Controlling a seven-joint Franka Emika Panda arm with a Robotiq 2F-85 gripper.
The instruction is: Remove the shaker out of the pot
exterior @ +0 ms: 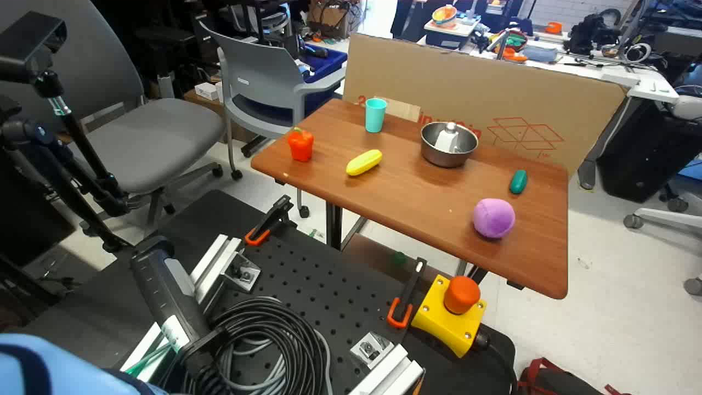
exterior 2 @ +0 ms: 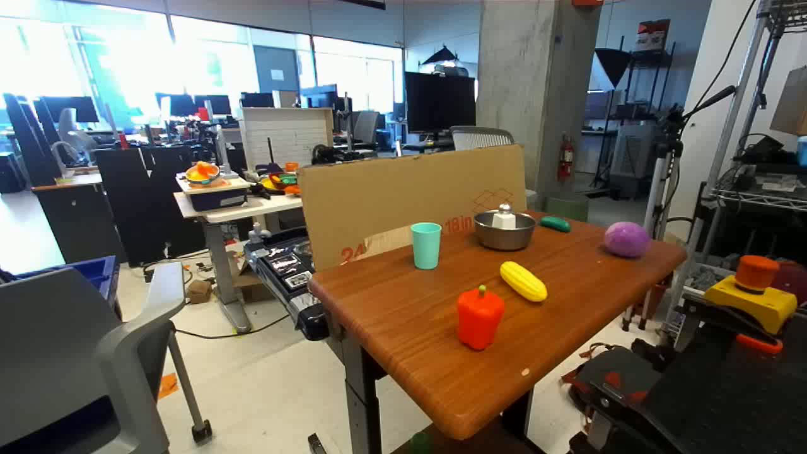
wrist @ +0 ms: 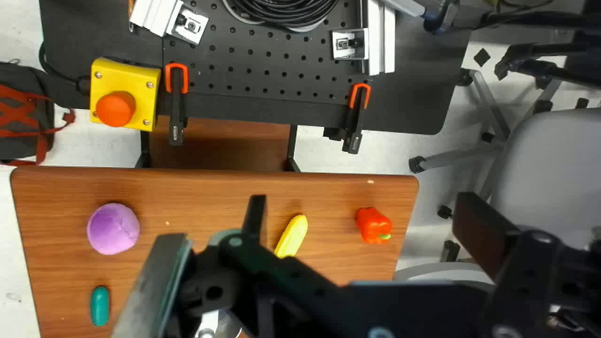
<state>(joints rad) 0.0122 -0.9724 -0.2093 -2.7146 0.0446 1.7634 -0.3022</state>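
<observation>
My pincer (wrist: 324,225), spread wide and empty, points down. Near the far edge of the surface (exterior: 428,192), the pot (exterior 2: 504,239) holds the upright shaker (exterior 2: 504,220); a teal cup (exterior: 375,116) stands nearer a corner.

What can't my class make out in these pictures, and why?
Base of the shaker: hidden in an exterior view by the near wall of the pot.
Much of the pot, wrist view: behind the gripper and cut off by the bottom edge.
Inner bottom of the teal cup: hidden by its wall in both exterior views.
Light-blue shape in an exterior view: cut off by left and bottom edges, identity unclear.
</observation>
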